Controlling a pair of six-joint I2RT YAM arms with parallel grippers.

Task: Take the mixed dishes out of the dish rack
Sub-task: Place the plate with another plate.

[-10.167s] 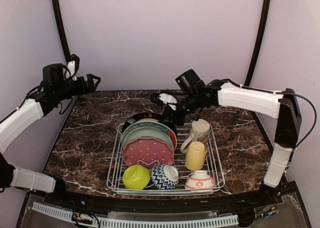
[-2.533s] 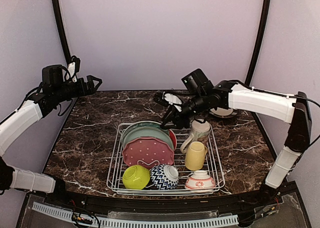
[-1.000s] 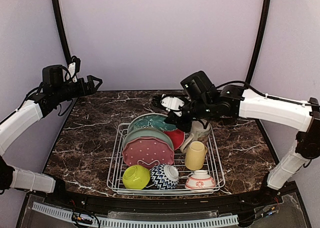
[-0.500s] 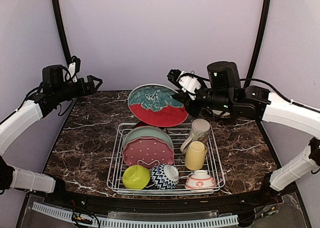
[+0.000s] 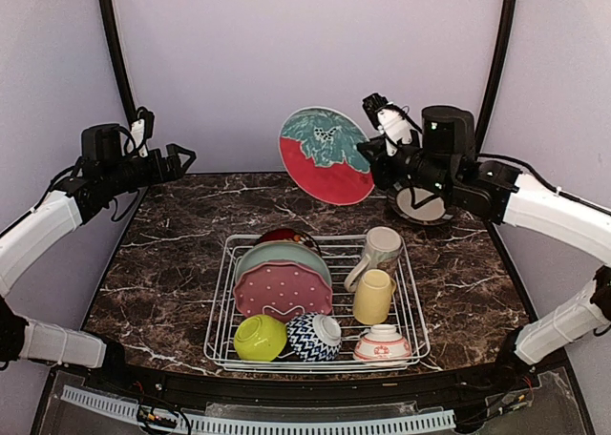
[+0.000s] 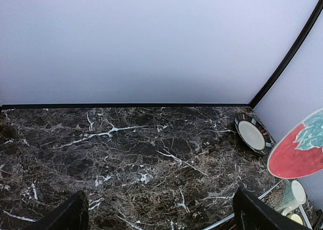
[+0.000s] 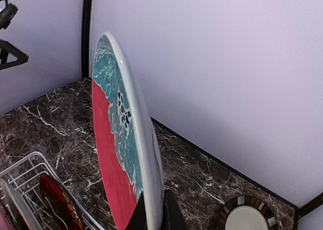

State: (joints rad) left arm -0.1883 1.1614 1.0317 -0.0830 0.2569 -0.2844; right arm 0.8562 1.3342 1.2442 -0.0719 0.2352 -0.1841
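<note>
The right tool is clamped tight on the edge of the red-and-teal plate, its fingers pinching the rim from both faces, as the right wrist view shows from close up. The plate hangs in the air above and beyond the far side of the dish rack, standing nearly on edge with its painted face turned toward the rack and touching nothing else.

The left tool is spread wide and has nothing in it. It hovers high above the table, well off the rack's far left corner.

Inside the rack, on the left side, a teal plate and a pink dotted scalloped plate stand upright one in front of the other, with the top of a dark red dish showing behind them at the rack's far side. On the rack's right side a cream mug lies tilted, and a yellow mug sits just in front of it. Along the rack's near side three bowls rest tipped over in a row: lime bowl, navy-zigzag bowl, pink-white bowl.

A black-rimmed plate lies on the table beyond the rack's far right corner, partly hidden behind the right arm.
</note>
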